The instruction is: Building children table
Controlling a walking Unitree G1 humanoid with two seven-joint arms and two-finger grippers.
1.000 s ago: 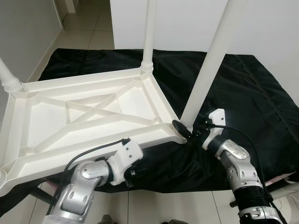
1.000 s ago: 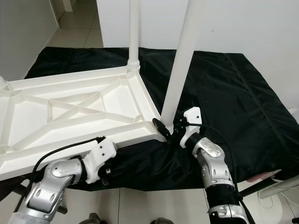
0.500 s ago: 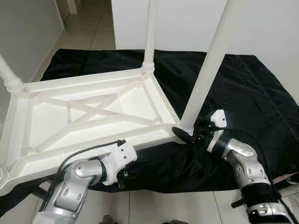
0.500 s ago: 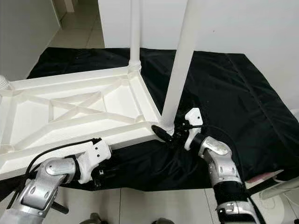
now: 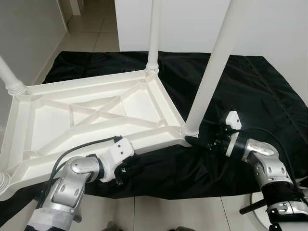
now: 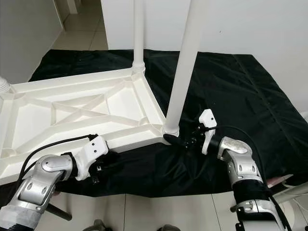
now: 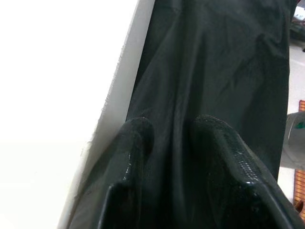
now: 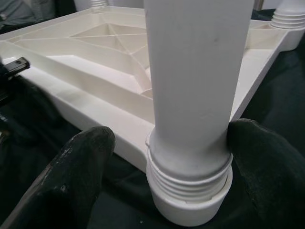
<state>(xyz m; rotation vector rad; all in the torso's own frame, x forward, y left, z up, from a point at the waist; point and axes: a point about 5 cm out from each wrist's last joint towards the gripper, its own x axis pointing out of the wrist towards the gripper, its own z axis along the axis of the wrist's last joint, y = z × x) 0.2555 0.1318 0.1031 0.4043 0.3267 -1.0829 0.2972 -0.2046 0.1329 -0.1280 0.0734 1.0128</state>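
Note:
The white plastic table top [image 5: 33, 122] lies upside down on a black cloth [image 5: 250, 96]. White legs stand upright in its corners: the near right leg [image 5: 211, 67], a far leg [image 5: 154, 33] and a left leg [image 5: 9, 79]. My right gripper [image 5: 195, 141] is low at the threaded base of the near right leg [image 8: 190, 95]. Its fingers [image 8: 86, 157] stand open on either side of that base, one pad touching it. My left gripper [image 5: 126, 171] hangs open just below the table top's near edge [image 7: 71, 95], over the cloth, nothing between its fingers [image 7: 136, 136].
The cloth covers a raised work table on tiled floor [image 5: 91, 29] before a white wall [image 5: 187, 24]; a grey wall [image 5: 24, 33] stands on the left with a passage behind. A white round base [image 5: 272, 219] sits by my right arm at the cloth's near edge.
My right arm has swung out to the right, and its gripper now straddles the leg base from that side. My left gripper has slid left and lower under the near edge.

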